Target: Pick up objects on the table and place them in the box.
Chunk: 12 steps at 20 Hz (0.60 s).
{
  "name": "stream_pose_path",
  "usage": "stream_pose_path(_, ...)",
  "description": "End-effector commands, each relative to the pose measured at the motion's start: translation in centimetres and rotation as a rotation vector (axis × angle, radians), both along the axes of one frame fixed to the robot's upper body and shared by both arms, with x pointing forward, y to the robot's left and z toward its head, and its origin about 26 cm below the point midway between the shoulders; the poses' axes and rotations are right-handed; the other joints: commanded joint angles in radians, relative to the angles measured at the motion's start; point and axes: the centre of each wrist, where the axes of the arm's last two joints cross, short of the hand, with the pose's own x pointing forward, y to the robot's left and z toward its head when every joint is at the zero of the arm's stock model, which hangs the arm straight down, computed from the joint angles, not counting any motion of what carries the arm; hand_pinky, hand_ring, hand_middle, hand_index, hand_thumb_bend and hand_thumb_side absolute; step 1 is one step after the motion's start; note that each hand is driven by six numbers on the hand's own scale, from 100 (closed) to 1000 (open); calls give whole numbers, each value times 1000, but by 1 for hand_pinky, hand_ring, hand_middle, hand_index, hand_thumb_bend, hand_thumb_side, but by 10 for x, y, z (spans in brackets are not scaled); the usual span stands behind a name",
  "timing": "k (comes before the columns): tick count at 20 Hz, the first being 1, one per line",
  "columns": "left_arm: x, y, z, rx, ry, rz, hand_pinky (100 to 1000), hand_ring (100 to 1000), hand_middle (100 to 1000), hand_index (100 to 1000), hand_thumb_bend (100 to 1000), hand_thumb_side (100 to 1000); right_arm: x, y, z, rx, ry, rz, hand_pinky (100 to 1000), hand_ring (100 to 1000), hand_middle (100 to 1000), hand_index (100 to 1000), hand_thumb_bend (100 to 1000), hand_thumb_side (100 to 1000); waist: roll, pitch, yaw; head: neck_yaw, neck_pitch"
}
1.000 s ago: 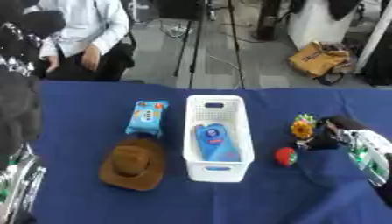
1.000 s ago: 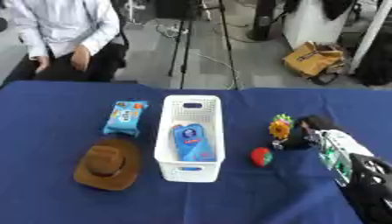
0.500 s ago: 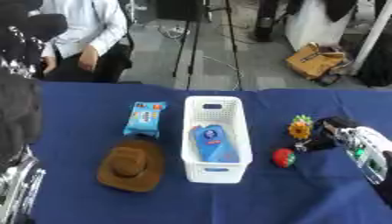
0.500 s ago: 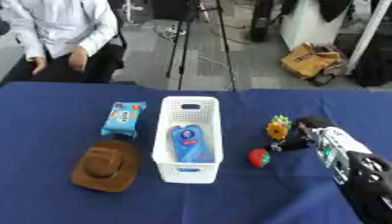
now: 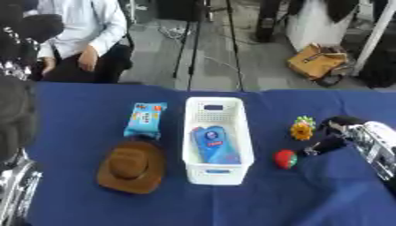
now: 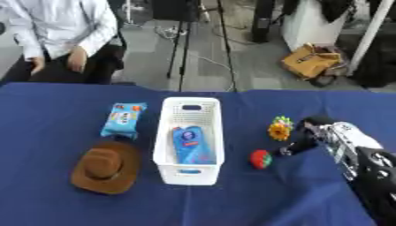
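Note:
A white slotted box (image 5: pixel 216 132) stands mid-table with a blue packet (image 5: pixel 214 145) lying inside it. Left of the box lie a light-blue snack packet (image 5: pixel 145 119) and a brown cowboy hat (image 5: pixel 131 166). Right of the box sit a small red round object (image 5: pixel 285 159) and an orange-and-green flower toy (image 5: pixel 302 129). My right hand (image 6: pixel 308 136) comes in from the right, just right of the red object and below the flower, its dark fingers angled down toward the red object. My left arm (image 5: pixel 15 196) shows only along the left edge.
The blue cloth table (image 5: pixel 93 207) has free room along its front and far right. Beyond the far edge a person sits on a chair at upper left, and tripod legs and a tan bag stand on the floor.
The view has shifted slightly. My right hand has edged a little left toward the red object; the objects on the table stay put.

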Motion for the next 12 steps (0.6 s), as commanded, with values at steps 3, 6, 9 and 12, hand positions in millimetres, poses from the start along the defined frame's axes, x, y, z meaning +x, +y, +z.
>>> stream_pose_path(3,-3,-1,8,15,-33,-5,830,770,793,805,100,821,-2,-14,33,-53,-11,-31,969,999,818,942,759,587,0,-21,2,-15,-9)
stream_pose_path(6,-3,-1,9,16,-33,-6,830,771,794,805,100,821,-2,-16,40,-63,-35,-43,967,996,812,941,754,602,-1,-19,5,-46,-14)
stream_pose_path(9,-3,-1,9,17,-35,-7,830,771,794,805,100,821,-3,-17,41,-70,-60,-47,967,996,811,940,752,603,-2,-18,7,-55,-17)
stream_pose_path(12,-3,-2,10,18,-37,-10,830,771,794,805,100,821,-3,-17,43,-70,-80,-47,966,994,806,938,750,605,-1,-15,10,-54,-21)
